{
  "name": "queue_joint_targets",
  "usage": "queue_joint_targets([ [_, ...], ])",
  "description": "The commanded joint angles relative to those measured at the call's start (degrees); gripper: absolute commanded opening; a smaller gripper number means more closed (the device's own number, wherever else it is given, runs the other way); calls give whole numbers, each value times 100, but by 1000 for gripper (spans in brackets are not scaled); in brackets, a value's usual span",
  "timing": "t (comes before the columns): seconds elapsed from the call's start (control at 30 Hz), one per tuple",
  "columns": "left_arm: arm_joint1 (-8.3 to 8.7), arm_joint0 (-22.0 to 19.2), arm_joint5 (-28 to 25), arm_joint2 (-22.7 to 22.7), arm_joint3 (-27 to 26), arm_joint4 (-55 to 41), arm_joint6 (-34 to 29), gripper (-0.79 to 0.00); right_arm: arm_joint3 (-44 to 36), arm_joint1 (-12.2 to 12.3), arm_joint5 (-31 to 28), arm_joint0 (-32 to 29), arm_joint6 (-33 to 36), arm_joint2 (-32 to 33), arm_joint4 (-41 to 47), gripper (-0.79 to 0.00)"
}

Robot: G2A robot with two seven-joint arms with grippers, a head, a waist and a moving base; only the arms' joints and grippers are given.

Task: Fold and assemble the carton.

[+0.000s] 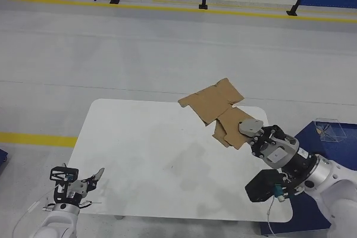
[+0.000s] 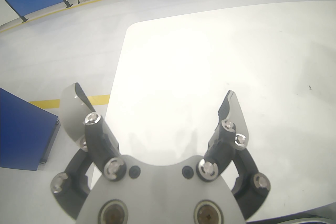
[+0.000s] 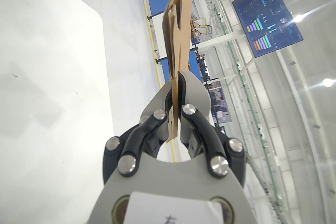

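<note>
Clamped only by a corner in the right tool [image 3: 176,78], the flat carton [image 1: 217,102] juts beyond its tips and could pivot or slip, with the wide-open, empty left tool [image 2: 153,89] well apart.

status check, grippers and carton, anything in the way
Right gripper shut on carton, above the table at its far right corner. Left gripper open at near left edge. Carton flat, unfolded. No obstacle seen.
</note>
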Motion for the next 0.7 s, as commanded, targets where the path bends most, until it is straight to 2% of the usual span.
queue_joint_targets([
  [0.0, 0, 0, 0, 0, 0, 0, 0, 0, 0, 35, 543, -335, -418, -83, -834, -785],
  [0.2, 0, 0, 0, 0, 0, 0, 0, 0, 0, 92, 1507, -1007, -997, -279, -1742, -785],
  [0.37, 0, 0, 0, 0, 0, 0, 0, 0, 0, 118, 1871, -1187, -1136, -366, -2011, -785],
  [0.5, 0, 0, 0, 0, 0, 0, 0, 0, 0, 113, 1709, -990, -1165, -143, -1203, -785],
  [0.6, 0, 0, 0, 0, 0, 0, 0, 0, 0, 94, 1247, -704, -1042, 233, 156, -785],
  [0.67, 0, 0, 0, 0, 0, 0, 0, 0, 0, 68, 835, -549, -838, 544, 1513, -785],
])
